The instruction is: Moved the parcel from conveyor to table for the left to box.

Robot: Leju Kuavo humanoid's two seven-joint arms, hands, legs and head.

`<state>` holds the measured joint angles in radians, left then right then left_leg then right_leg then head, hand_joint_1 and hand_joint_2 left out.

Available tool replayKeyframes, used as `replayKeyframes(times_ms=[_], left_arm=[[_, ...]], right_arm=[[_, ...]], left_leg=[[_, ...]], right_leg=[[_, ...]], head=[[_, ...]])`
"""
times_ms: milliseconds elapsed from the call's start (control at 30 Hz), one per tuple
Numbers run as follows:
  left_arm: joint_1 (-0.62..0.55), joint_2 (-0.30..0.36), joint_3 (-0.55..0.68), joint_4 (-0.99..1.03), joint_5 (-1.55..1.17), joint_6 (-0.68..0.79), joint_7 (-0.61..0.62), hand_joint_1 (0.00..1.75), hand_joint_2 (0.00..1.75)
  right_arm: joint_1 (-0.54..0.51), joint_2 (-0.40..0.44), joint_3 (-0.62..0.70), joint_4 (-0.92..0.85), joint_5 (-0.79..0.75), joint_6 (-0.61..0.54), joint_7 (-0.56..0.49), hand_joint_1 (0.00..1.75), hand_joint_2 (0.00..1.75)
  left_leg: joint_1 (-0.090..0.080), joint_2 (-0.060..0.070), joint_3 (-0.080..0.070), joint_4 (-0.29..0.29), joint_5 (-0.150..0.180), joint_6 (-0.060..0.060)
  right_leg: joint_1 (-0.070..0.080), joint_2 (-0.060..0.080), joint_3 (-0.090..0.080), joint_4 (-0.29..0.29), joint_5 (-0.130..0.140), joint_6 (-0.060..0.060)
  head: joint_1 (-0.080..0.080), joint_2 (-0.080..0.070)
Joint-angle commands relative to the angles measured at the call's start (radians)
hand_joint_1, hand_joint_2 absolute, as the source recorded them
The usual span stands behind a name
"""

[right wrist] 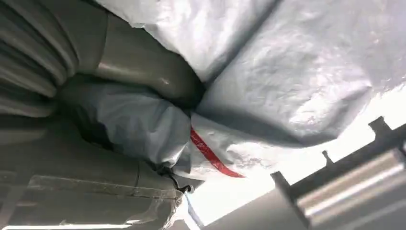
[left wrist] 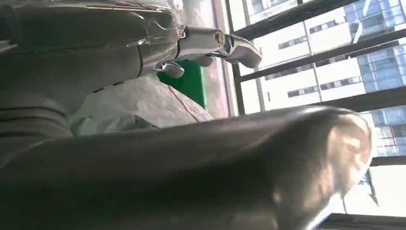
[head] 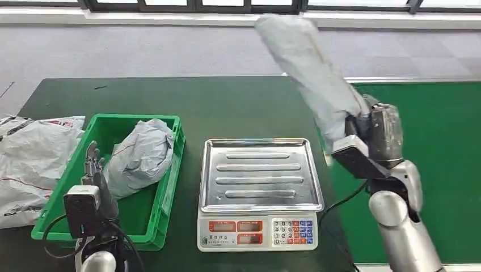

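Note:
My right hand (head: 377,133) grips one end of a long grey parcel (head: 309,68), lifted in the air to the right of the scale (head: 260,191), its far end blurred and pointing up and away. Up close the grey thumb (right wrist: 139,67) presses into the crumpled wrap of this parcel (right wrist: 287,81), which carries a red stripe. My left hand (head: 92,164) hangs with fingers apart and nothing in them over the green box (head: 170,187), beside a second grey parcel (head: 139,156) lying inside. The left wrist view shows its fingers (left wrist: 210,43) spread above that parcel (left wrist: 139,103).
The scale with a steel tray stands at the middle of the dark green table (head: 215,102). Several grey mail bags (head: 31,158) lie left of the box. The bright green conveyor belt (head: 442,158) runs along the right side.

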<state>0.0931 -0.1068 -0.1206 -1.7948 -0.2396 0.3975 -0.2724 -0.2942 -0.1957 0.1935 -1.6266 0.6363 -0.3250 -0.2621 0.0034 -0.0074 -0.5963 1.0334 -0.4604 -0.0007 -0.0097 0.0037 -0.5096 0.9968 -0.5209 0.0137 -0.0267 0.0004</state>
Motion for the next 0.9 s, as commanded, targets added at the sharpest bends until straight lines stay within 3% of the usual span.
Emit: replayKeyframes(times_ms=[33,100,200,367,900], left_arm=[[-0.068,0.042,-0.066,0.101,0.028,0.002,0.029,0.0,0.0],[-0.087,0.051,-0.075,0.118,0.044,0.004,0.019,0.0,0.0],[-0.095,0.054,-0.073,0.126,0.054,0.009,0.011,0.0,0.0],[-0.104,0.061,-0.079,0.146,0.076,0.013,0.0,0.0,0.0],[-0.107,0.034,-0.076,0.14,0.063,0.0,0.012,0.0,0.0]], right_arm=[[0.011,0.102,0.198,0.192,-0.087,0.097,0.04,1.75,1.75],[0.037,0.125,0.258,0.225,-0.101,0.127,0.046,1.75,1.75],[0.048,0.136,0.281,0.227,-0.108,0.132,0.058,1.75,1.75],[0.051,0.134,0.318,0.196,-0.136,0.245,0.141,1.75,1.75],[0.031,0.16,0.314,0.24,-0.125,0.285,0.172,1.75,1.75]], left_leg=[[0.0,0.002,0.004,-0.004,0.0,-0.001],[-0.001,0.004,0.011,-0.015,0.004,-0.002],[0.001,0.002,0.003,-0.003,0.0,-0.001],[0.0,0.001,0.003,-0.004,0.001,-0.001],[0.0,0.002,0.002,-0.003,0.001,-0.001]], right_leg=[[0.0,0.001,0.003,-0.004,0.001,-0.001],[-0.001,0.003,0.009,-0.013,0.004,-0.002],[0.001,0.001,0.002,-0.003,0.0,-0.001],[0.0,0.0,0.001,-0.003,0.0,-0.002],[0.0,0.001,0.0,-0.002,0.0,-0.002]], head=[[0.0,0.0],[0.0,0.0],[0.0,0.0],[0.0,0.0],[0.0,0.0]])
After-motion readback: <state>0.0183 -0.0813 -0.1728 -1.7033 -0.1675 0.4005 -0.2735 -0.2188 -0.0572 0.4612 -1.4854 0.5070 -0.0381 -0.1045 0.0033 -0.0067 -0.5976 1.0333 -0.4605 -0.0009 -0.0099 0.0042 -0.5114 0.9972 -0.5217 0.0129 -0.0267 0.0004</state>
